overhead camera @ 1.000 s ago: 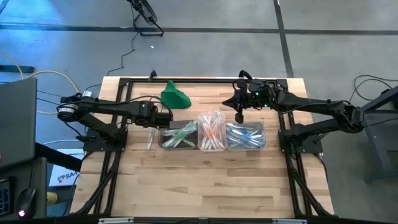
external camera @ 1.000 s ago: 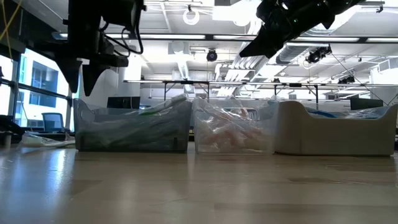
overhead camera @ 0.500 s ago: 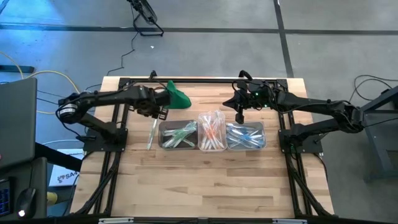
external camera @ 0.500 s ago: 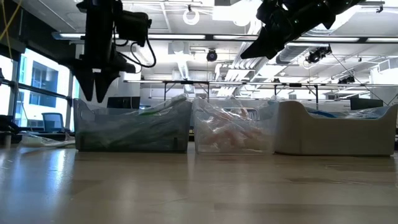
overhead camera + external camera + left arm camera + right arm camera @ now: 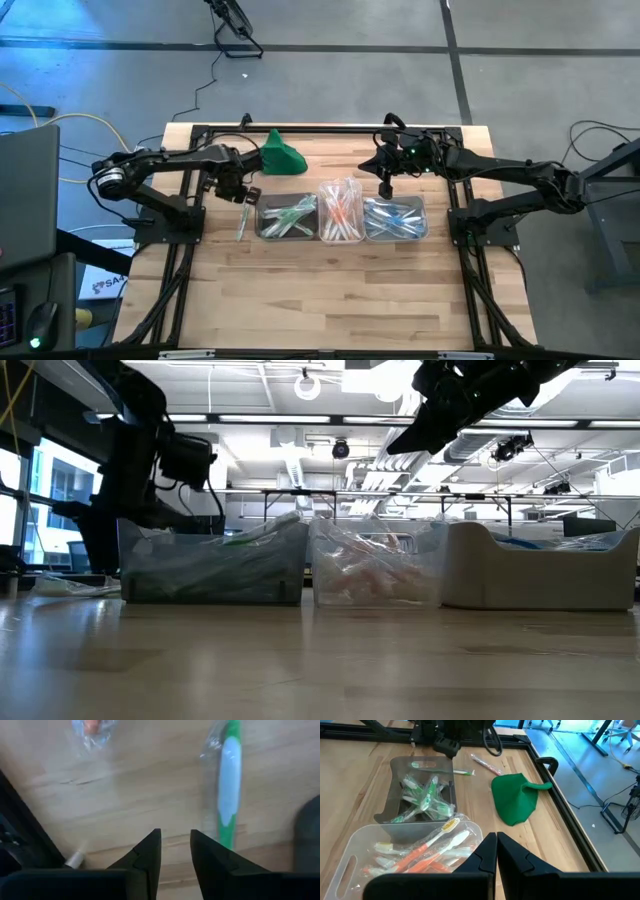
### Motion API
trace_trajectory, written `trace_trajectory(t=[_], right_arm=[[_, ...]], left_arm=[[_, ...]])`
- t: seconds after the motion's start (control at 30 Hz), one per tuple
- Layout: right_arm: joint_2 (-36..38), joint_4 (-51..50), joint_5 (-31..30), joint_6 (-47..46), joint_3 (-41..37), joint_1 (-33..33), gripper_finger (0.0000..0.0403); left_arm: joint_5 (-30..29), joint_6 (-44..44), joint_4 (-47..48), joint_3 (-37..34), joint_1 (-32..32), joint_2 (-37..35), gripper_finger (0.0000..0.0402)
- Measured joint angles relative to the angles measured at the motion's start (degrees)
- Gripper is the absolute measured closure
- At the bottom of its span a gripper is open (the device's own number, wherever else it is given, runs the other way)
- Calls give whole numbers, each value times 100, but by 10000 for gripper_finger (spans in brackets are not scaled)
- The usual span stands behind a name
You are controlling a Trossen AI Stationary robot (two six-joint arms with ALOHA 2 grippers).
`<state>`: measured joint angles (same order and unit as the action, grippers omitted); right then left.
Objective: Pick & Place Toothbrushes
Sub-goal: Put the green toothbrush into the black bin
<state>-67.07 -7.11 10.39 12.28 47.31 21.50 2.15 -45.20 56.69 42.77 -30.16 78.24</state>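
Observation:
Three tubs stand in a row, holding green toothbrushes (image 5: pixel 288 217), orange-pink ones (image 5: pixel 340 212) and blue ones (image 5: pixel 396 218). A wrapped green-and-white toothbrush (image 5: pixel 227 785) lies flat on the wood, just left of the green tub. A wrapped orange-pink one (image 5: pixel 487 765) lies near it. My left gripper (image 5: pixel 175 840) points down, low over the wood beside the green toothbrush, open with a narrow gap and nothing between its fingers. My right gripper (image 5: pixel 385 188) hangs shut behind the orange and blue tubs, holding nothing.
A green cloth-like lump (image 5: pixel 282 155) lies at the far side, behind the green tub. The black frame rails (image 5: pixel 330 128) run along the table's far edge and both sides. Bare wood (image 5: pixel 330 290) stretches in front of the tubs.
My left gripper has swung from above the green tub's left end toward the far edge, then to the table's left and down. It has turned about its own axis on the way. It now hangs low beside the tub, over the loose toothbrushes.

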Motion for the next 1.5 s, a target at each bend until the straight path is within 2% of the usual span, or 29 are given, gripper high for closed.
trace_trajectory(t=[0.3,0.43,0.57,0.93,1.27,1.5], right_arm=[[0,43,-42,1,0,0,398],[0,45,-42,1,0,0,398],[0,45,-43,2,0,0,398],[0,45,-42,4,0,0,398],[0,43,-42,4,0,2,398],[0,43,-42,4,0,2,398]], left_arm=[[-5,192,-985,-177,17,-2,305],[-251,368,-1396,-177,18,-2,304],[-417,381,-1532,-177,17,-2,294],[-420,106,-1518,-177,19,-2,228],[-413,-183,-1937,-702,23,-20,225],[-426,-312,-2013,-741,21,-20,233]])
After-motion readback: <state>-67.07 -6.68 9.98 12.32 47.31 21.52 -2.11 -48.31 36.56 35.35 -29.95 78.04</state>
